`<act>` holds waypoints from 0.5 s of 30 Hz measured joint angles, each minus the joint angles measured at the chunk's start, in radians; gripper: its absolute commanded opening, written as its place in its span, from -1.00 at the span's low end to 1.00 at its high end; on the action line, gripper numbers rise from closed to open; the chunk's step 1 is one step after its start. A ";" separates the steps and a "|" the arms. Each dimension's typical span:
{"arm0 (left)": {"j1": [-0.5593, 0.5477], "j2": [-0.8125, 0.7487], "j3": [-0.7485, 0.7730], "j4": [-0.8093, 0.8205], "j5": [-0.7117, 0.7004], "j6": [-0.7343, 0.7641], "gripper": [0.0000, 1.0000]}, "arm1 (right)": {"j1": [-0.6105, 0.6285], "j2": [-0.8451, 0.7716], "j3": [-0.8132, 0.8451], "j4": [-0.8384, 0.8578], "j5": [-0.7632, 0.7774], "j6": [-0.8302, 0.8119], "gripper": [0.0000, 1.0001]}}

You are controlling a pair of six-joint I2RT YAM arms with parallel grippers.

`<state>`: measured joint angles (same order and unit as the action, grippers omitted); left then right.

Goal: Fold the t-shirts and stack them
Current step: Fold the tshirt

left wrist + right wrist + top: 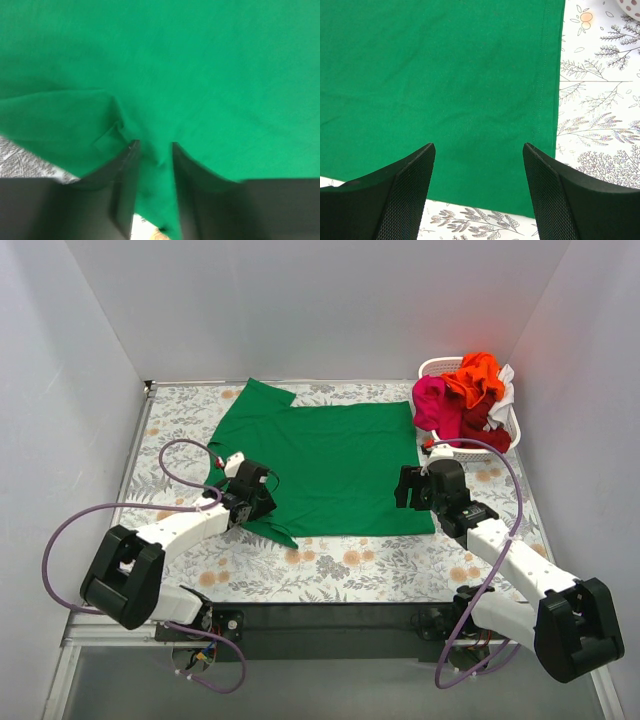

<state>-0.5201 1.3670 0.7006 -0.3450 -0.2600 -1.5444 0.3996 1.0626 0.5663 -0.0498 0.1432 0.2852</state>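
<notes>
A green t-shirt [330, 465] lies spread flat on the floral table, collar end to the left. My left gripper [256, 492] sits low on its near left part by the sleeve. In the left wrist view the green t-shirt [200, 75] fills the frame, and a wrinkled ridge of it runs between the left gripper [156, 145], whose jaws stand only narrowly apart. My right gripper [408, 488] hovers over the shirt's near right corner. Seen from the right wrist, the right gripper [479, 146] is wide open above the green t-shirt [445, 75], nothing between its fingers.
A white basket [436, 366] at the back right holds orange [478, 375], magenta [432, 400], dark red [482, 422] and white [506, 388] shirts. White walls close in the table on three sides. The black base rail [330, 615] runs along the near edge.
</notes>
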 measured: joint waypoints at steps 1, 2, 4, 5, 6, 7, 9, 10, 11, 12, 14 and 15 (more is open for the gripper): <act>0.003 0.004 0.004 0.018 -0.006 0.010 -0.04 | 0.000 0.001 0.000 0.000 0.000 0.000 0.30; 0.005 0.003 0.008 0.035 -0.012 0.026 0.10 | 0.000 0.001 0.000 0.000 0.000 0.000 0.30; 0.005 -0.006 0.029 0.069 -0.023 0.050 0.28 | 0.000 0.001 0.000 0.000 0.000 0.000 0.30; 0.005 -0.010 0.042 0.087 -0.030 0.061 0.31 | 0.000 0.001 0.000 0.000 0.000 0.000 0.29; 0.005 -0.018 0.055 0.102 -0.039 0.073 0.31 | 0.000 0.001 0.000 0.000 0.000 0.000 0.30; 0.006 -0.029 0.063 0.120 -0.048 0.085 0.31 | 0.000 0.001 0.000 0.000 0.000 0.000 0.30; 0.006 -0.062 0.066 0.145 -0.072 0.107 0.28 | 0.000 0.001 0.000 0.000 0.002 0.000 0.30; 0.006 -0.084 0.064 0.151 -0.085 0.119 0.25 | 0.000 0.001 0.000 0.000 0.005 0.000 0.30; 0.006 -0.105 0.058 0.158 -0.098 0.129 0.18 | 0.000 0.001 0.000 0.000 0.007 0.000 0.30; 0.006 -0.124 0.050 0.166 -0.107 0.139 0.13 | 0.000 0.001 0.000 0.000 0.008 0.000 0.30; 0.006 -0.151 0.024 0.174 -0.118 0.153 0.04 | 0.000 0.000 0.000 0.000 0.011 0.000 0.29; 0.006 -0.158 0.008 0.174 -0.121 0.158 -0.06 | 0.000 0.000 0.000 0.000 0.011 0.000 0.30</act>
<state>-0.5140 1.2087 0.7090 -0.1715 -0.3805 -1.3865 0.3996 1.0630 0.5663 -0.0502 0.1547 0.2848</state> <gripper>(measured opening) 0.544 0.648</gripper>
